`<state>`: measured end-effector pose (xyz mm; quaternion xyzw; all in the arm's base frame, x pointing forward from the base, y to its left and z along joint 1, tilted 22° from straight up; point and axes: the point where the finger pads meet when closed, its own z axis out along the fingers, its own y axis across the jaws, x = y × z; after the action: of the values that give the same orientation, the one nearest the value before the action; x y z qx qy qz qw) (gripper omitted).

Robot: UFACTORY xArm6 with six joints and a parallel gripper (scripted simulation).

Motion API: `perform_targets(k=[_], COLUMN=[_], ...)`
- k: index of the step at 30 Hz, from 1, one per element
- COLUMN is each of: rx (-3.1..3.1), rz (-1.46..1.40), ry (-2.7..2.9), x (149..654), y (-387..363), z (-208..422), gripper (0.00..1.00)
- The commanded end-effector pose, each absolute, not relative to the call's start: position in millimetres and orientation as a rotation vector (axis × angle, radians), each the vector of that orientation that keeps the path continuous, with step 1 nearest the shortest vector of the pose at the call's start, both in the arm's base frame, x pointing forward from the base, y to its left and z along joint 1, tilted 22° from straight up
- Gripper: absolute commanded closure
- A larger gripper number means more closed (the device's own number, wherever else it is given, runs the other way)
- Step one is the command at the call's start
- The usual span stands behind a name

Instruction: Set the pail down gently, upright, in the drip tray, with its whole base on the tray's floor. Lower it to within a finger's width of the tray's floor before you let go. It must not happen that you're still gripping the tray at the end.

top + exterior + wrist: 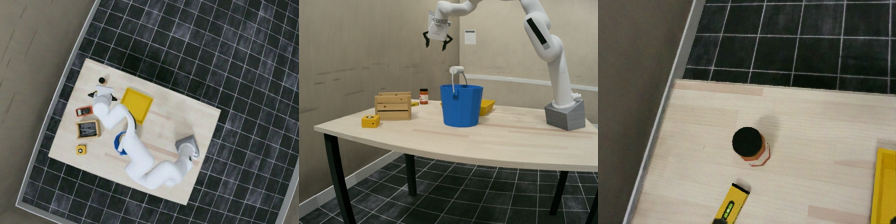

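The blue pail [461, 105] stands upright on the table, its white handle raised. From above it is mostly hidden under my arm, with only its blue rim [118, 144] showing. The yellow drip tray [137, 105] lies on the table behind the pail; it also shows in the side view [487, 106] and at the right edge of the wrist view [885, 185]. My gripper [436, 43] is open and empty, high above the table, to the left of the tray and far from the pail.
A small jar with a black lid [750, 146] stands below the gripper. A yellow spirit level [732, 202] lies near it. A wooden crate [393, 105], an orange meter [84, 111] and a small yellow box [370, 121] sit at the table's left. The arm's grey base block [566, 116] is at the right.
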<state>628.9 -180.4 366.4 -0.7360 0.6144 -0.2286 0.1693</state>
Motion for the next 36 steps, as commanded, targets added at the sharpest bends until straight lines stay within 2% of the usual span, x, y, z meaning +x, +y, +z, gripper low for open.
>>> perform_targets(k=[1, 18, 21, 36], rx=[-2.089, -2.088, -2.077, -2.055], rz=[-0.657, -0.655, -0.576, -0.365], ry=[1.744, 1.745, 1.753, 1.780], x=[629.2, 628.8, 609.5, 545.0], y=[-181.0, -180.2, -142.5, -50.0], z=[369.5, 369.5, 371.3, 368.4], gripper=[0.00, 0.00, 0.00, 0.00])
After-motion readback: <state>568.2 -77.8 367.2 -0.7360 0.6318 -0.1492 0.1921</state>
